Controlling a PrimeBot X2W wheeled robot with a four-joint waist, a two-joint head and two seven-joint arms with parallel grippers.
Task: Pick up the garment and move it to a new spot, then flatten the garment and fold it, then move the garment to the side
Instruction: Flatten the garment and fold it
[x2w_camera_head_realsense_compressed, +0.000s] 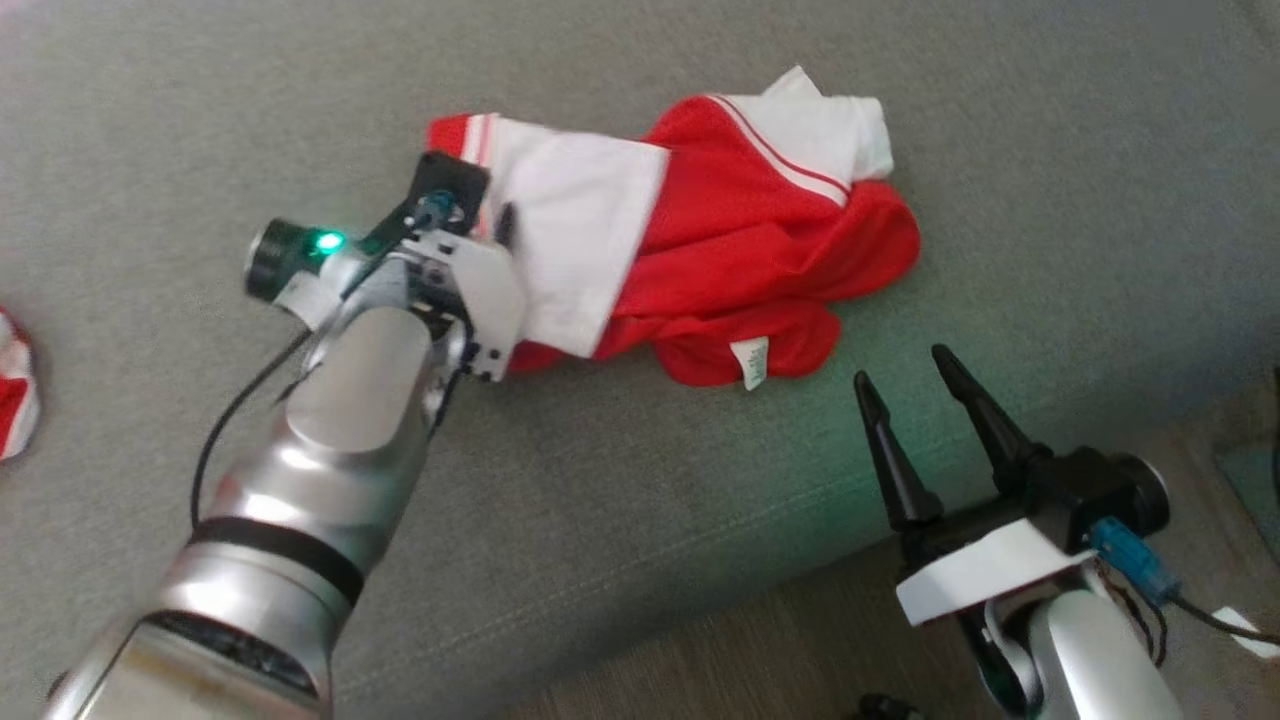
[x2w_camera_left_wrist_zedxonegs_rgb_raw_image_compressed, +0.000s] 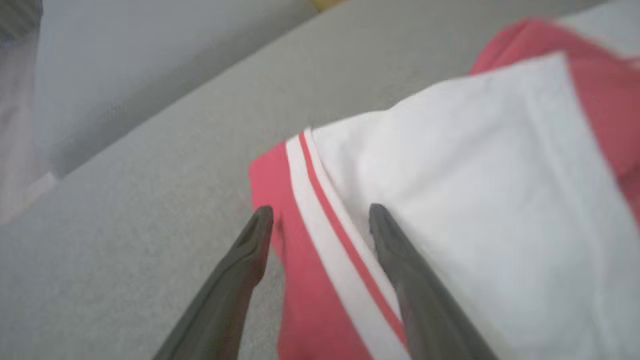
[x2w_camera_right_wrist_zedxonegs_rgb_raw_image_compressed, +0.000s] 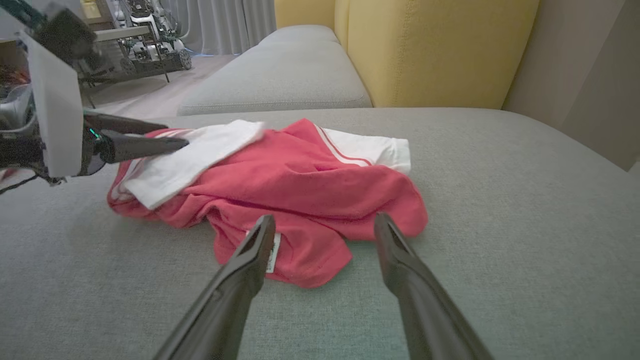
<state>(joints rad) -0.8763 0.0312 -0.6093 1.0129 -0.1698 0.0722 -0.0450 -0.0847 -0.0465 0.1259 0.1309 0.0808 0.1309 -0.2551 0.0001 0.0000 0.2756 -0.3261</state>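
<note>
Grey sofa (x2w_camera_head_realsense_compressed: 600, 520), crumpled red-white garment (x2w_camera_head_realsense_compressed: 740, 260). Left pincer (x2w_camera_left_wrist_zedxonegs_rgb_raw_image_compressed: 320, 215) spread over striped hem (x2w_camera_left_wrist_zedxonegs_rgb_raw_image_compressed: 306, 165); right pincer (x2w_camera_head_realsense_compressed: 900, 368) spread, apart. Risk: pinching single layer, dragging bunched instead of lifting.

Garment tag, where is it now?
In the head view, the tag sits on the near red hem of the garment, just left of the right claw.

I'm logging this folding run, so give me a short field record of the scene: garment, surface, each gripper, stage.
garment: red and white, crumpled in a heap
surface: grey sofa seat
left gripper: open, straddling the garment's striped edge
right gripper: open, beside the garment's labelled hem, holding nothing
stage: garment not yet lifted
</note>
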